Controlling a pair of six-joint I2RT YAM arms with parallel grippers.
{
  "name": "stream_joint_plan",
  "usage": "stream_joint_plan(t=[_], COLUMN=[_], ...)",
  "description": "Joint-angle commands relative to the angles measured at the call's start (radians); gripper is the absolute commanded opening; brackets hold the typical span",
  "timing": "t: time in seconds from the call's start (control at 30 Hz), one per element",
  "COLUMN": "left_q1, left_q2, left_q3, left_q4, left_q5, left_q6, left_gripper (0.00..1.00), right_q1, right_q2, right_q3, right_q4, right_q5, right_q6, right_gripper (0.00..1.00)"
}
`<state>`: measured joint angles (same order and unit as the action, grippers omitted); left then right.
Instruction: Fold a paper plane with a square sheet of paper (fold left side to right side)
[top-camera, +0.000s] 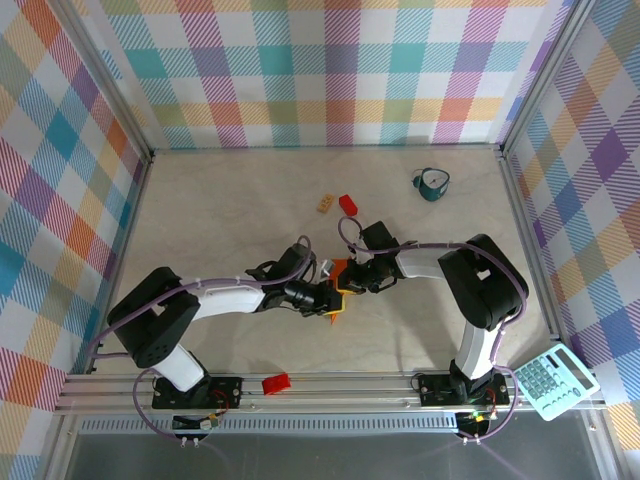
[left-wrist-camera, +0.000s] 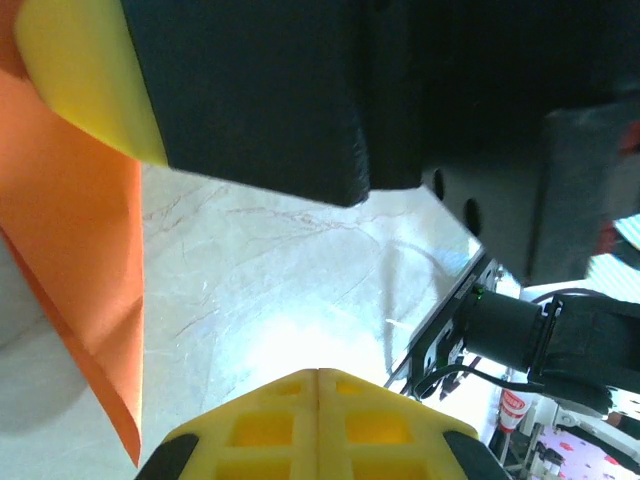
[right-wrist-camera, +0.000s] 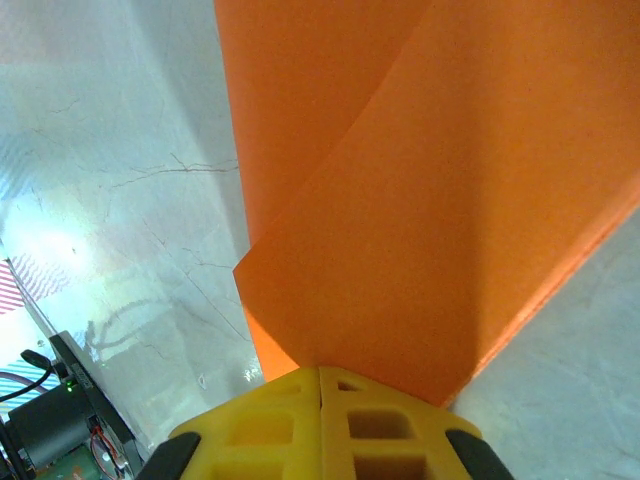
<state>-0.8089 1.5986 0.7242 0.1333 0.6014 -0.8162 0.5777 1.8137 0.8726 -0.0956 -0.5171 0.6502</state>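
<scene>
**Item: square sheet of paper** (right-wrist-camera: 420, 200). Thin, bright orange, plain. No longer flat: one layer lies over another, with a slanted edge crossing the face. Its narrow end runs into the right gripper (right-wrist-camera: 320, 375), whose yellow fingers are pressed together on it. Seen from above, the sheet (top-camera: 338, 270) shows as small orange patches at that gripper, over the middle of the table (top-camera: 220, 220); whether it touches the surface cannot be told.

**Right gripper** (top-camera: 350, 285). Clamped on the sheet. Its arm reaches in from its base and bends at the elbow, the wrist turned toward the left arm.

**Left gripper** (top-camera: 322, 297). Just beside the right gripper and facing it. Its arm stretches low across the table. In its wrist view the fingers (left-wrist-camera: 318, 375) meet with nothing seen between them, and the sheet (left-wrist-camera: 80, 250) hangs off to one side.

**Other contents, placed from the right gripper:**
- small red block (top-camera: 348, 204) and tan block (top-camera: 325, 203), side by side, beyond it
- teal alarm clock, farther off, beyond and to the right
- calculator (top-camera: 553, 380), well apart, near and to the right
- red piece (top-camera: 275, 383), on the near rail to the left
</scene>
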Motion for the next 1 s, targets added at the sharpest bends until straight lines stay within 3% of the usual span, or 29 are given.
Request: stream_joint_plan(t=[0.0, 0.97], left_q1=[-0.019, -0.023], left_q2=[0.028, 0.115], left_q3=[-0.006, -0.080], left_q4=[0.003, 0.094], left_q5=[0.031, -0.005], left_q6=[-0.023, -0.052], left_gripper=[0.01, 0.00], right_q1=[0.013, 0.021], right_q2=[0.058, 0.072], right_q3=[-0.018, 0.009], right_q4=[-0.121, -0.177], right_q5=[0.077, 0.110], right_q6=[-0.007, -0.026], right_gripper=[0.01, 0.01])
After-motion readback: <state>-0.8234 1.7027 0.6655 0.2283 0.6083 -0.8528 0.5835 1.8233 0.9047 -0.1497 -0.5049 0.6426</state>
